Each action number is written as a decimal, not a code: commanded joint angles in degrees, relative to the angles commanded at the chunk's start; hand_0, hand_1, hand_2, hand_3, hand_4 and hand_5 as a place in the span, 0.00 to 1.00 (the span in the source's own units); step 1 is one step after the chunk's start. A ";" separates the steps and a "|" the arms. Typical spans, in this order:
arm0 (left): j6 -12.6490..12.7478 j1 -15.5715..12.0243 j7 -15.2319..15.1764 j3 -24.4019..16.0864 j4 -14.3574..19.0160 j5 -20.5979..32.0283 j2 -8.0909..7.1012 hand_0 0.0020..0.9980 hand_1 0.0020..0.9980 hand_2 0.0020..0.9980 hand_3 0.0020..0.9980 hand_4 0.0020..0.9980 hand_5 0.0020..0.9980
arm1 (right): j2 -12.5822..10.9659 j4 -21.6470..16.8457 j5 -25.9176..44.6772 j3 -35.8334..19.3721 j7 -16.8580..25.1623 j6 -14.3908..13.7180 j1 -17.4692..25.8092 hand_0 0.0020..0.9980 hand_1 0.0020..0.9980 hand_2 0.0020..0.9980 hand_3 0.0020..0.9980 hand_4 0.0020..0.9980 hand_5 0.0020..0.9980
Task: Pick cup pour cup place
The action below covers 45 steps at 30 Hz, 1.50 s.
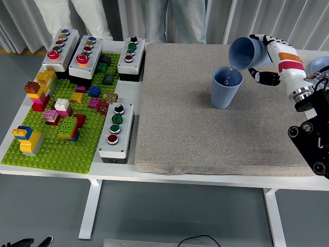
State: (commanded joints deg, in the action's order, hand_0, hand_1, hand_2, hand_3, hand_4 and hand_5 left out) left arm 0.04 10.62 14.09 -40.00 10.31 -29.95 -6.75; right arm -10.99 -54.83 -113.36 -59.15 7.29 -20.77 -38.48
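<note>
The right hand (267, 54), white with an orange band at the wrist, has its fingers wrapped around a light blue plastic cup (247, 52) and holds it in the air over the far right part of the grey felt mat (205, 128). The held cup is tipped steeply, its mouth facing down and to the left. A thin stream of clear water (230, 72) falls from its lip into a second light blue plastic cup (226, 87), which stands upright on the mat just below and to the left of the tilted one.

The mat covers the right half of the white counter (128, 92). On the left half lie a green studded baseplate (51, 149) carrying coloured building bricks, and several white button boxes (115, 131).

At the counter's far side, people's light trouser legs (175, 20) show.
</note>
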 joint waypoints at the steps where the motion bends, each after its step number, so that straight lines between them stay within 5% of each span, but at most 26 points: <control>1: -0.01 -0.02 0.00 0.03 0.00 0.00 -0.01 0.77 0.81 0.83 0.67 0.53 0.90 | -0.07 0.06 0.05 0.12 0.04 -0.10 -0.02 0.86 0.74 0.68 0.69 0.71 0.09; 45: 0.04 0.15 -0.01 -0.41 0.00 -0.28 -0.06 0.77 0.81 0.83 0.67 0.53 0.90 | -2.82 0.53 -2.06 3.40 -1.00 -0.95 -1.53 0.88 0.75 0.68 0.68 0.69 0.05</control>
State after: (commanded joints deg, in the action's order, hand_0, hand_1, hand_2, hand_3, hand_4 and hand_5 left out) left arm 0.08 10.76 14.07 -40.41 10.31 -30.22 -6.80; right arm -13.81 -54.30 -115.42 -55.75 6.29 -21.72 -40.00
